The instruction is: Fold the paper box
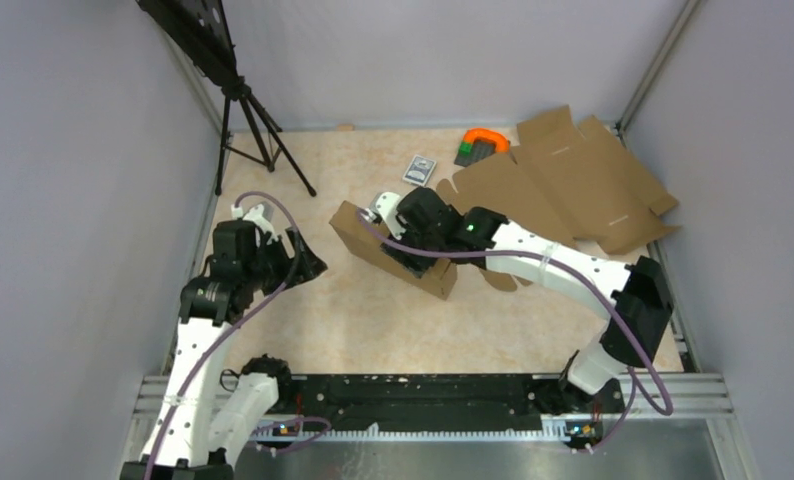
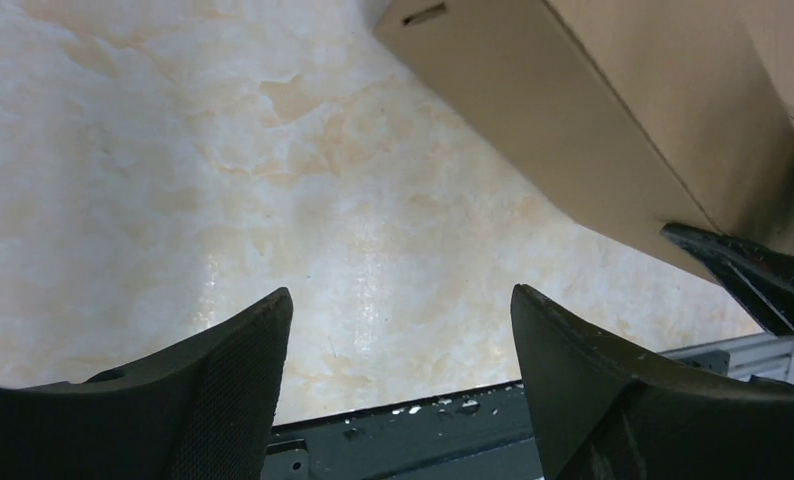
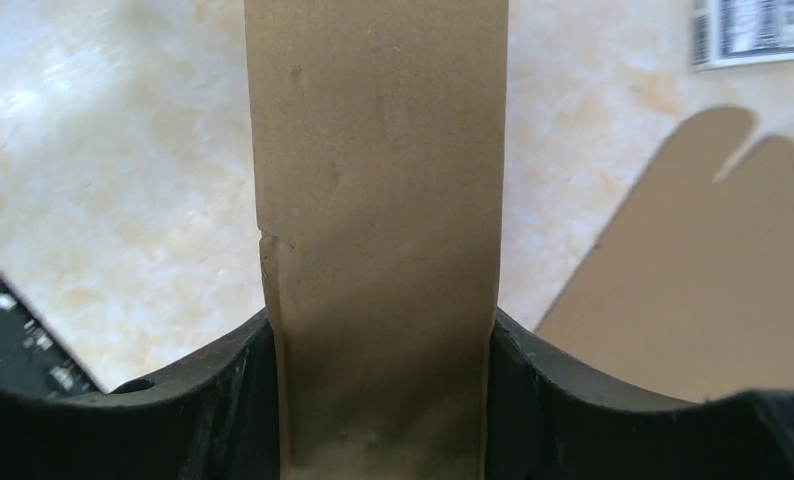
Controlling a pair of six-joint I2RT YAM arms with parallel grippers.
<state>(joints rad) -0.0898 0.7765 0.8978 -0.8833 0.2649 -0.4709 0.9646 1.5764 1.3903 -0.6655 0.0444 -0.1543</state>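
The paper box (image 1: 361, 240) is a folded brown cardboard mailer standing on its long edge in the middle of the table, running diagonally. My right gripper (image 1: 413, 245) is shut across its thickness. In the right wrist view the box (image 3: 378, 170) fills the gap between the two black fingers (image 3: 223, 385), which press on both its faces. My left gripper (image 1: 308, 262) is open and empty to the left of the box, apart from it. In the left wrist view the box (image 2: 593, 110) lies at the upper right, beyond the spread gripper (image 2: 401, 300).
A second flat cardboard blank (image 1: 573, 185) lies spread at the back right and also shows in the right wrist view (image 3: 713, 280). A small grey card pack (image 1: 420, 168) and an orange and green object (image 1: 483, 143) lie near it. A black tripod (image 1: 253, 130) stands at the back left.
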